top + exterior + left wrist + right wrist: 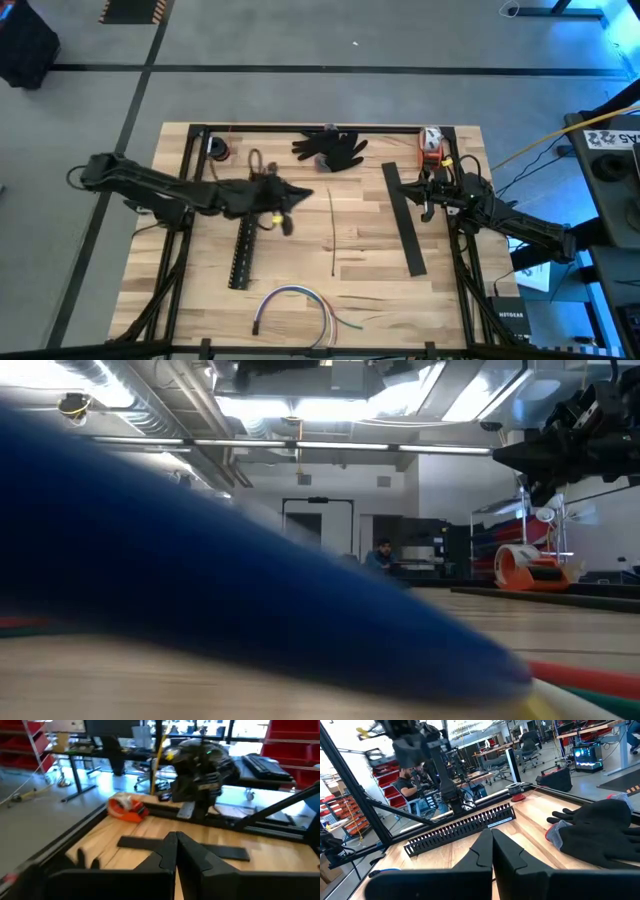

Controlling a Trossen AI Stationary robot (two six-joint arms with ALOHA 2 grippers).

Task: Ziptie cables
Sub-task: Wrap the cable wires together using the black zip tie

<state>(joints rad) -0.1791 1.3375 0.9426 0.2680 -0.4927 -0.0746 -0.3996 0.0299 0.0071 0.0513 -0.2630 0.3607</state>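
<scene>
While both arms are hanging above the wooden table (370, 290), the cables (293, 306) (white, blue-purple and dark) are lying in an arc near the table's front edge, touched by neither gripper. The left gripper (290, 205) is hovering beside the black slotted channel (243, 252), fingers pressed together on nothing. The right gripper (424, 192) is waiting near the flat black strip (403, 218), likewise pinched closed and empty. A black glove (331, 146) is resting at the far edge.

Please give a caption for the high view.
Both grippers, left and right, shut above the table; cables lie untouched.
</scene>
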